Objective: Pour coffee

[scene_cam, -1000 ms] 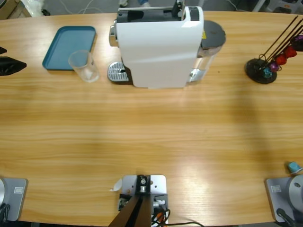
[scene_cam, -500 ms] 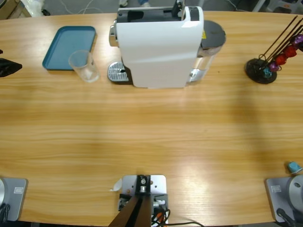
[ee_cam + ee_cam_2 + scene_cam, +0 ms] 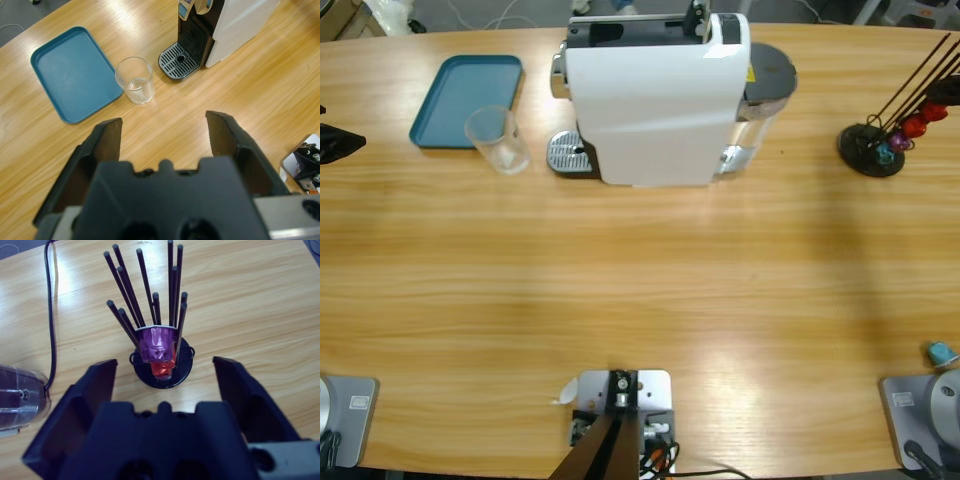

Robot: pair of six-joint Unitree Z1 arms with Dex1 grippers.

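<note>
The white coffee machine (image 3: 655, 100) stands at the table's far middle, with its metal drip tray (image 3: 568, 153) on its left side. An empty clear glass (image 3: 498, 140) stands on the wood just left of that drip tray (image 3: 179, 61). My left gripper (image 3: 164, 120) is open and hovers well short of the glass (image 3: 135, 80); in the high view only its black tip (image 3: 335, 140) shows, at the left edge. My right gripper (image 3: 165, 364) is open above the capsule rack (image 3: 160, 372), where a purple capsule (image 3: 157, 344) hangs over a red one.
A blue tray (image 3: 460, 95) lies behind the glass. The black capsule rack (image 3: 873, 150), with tall rods, stands at the far right. A teal capsule (image 3: 940, 352) lies near the front right corner. A black cable (image 3: 50, 315) runs past the machine's water tank (image 3: 20, 395).
The left gripper's tip has drawn back a little toward the left edge. At the right edge, the topmost capsules on the rack's rods are now darkened or covered.
</note>
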